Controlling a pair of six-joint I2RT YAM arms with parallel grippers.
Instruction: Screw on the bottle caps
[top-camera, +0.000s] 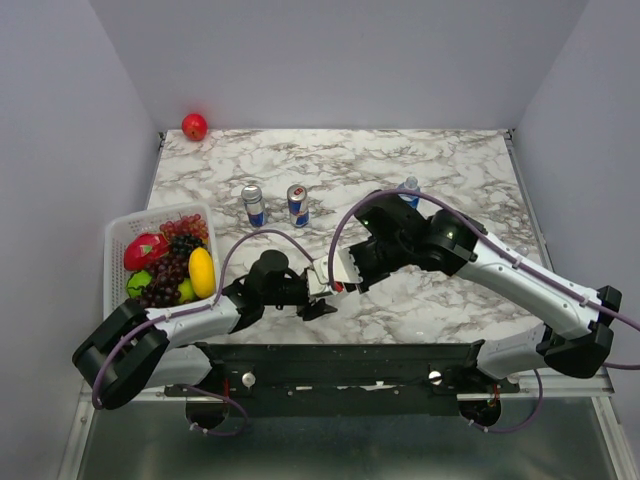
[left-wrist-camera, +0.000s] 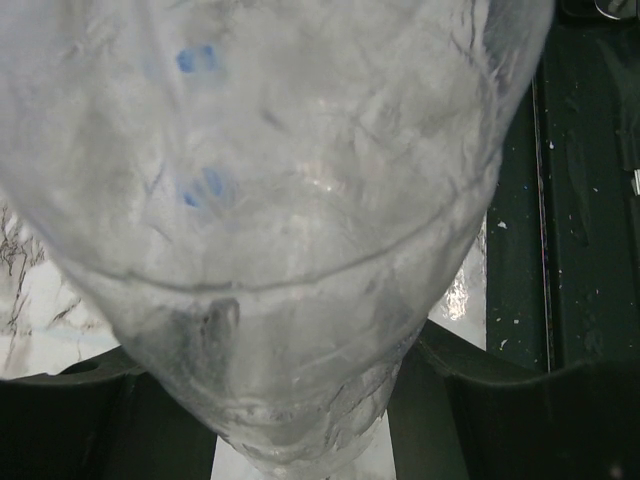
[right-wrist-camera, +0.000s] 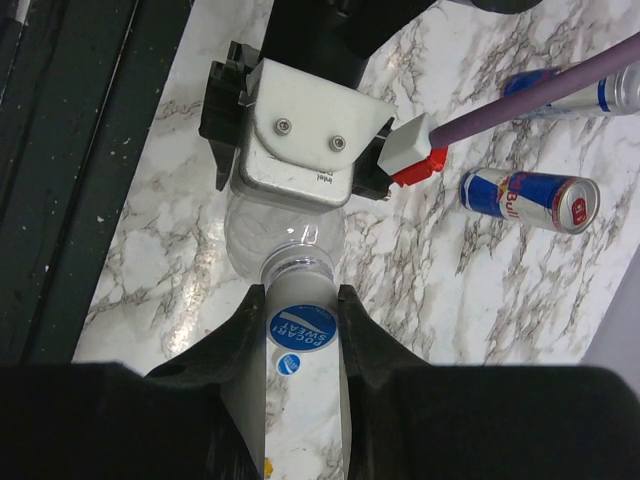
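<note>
Your right gripper (right-wrist-camera: 300, 300) clenches the Pocari Sweat cap (right-wrist-camera: 300, 328) against the neck of the clear bottle (right-wrist-camera: 268, 228) that your left gripper (left-wrist-camera: 300, 420) grasps over the table (top-camera: 450, 170)'s near middle: keep cap and neck in line, press lightly, twist, and don't crush the bottle.

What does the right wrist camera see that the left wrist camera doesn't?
Only the right wrist view shows the Pocari Sweat cap pinched in the right gripper at the neck of the clear bottle, and a Red Bull can. Only the left wrist view shows small blue marks through the bottle's crinkly wall. Both show the bottle and the marble table.
</note>
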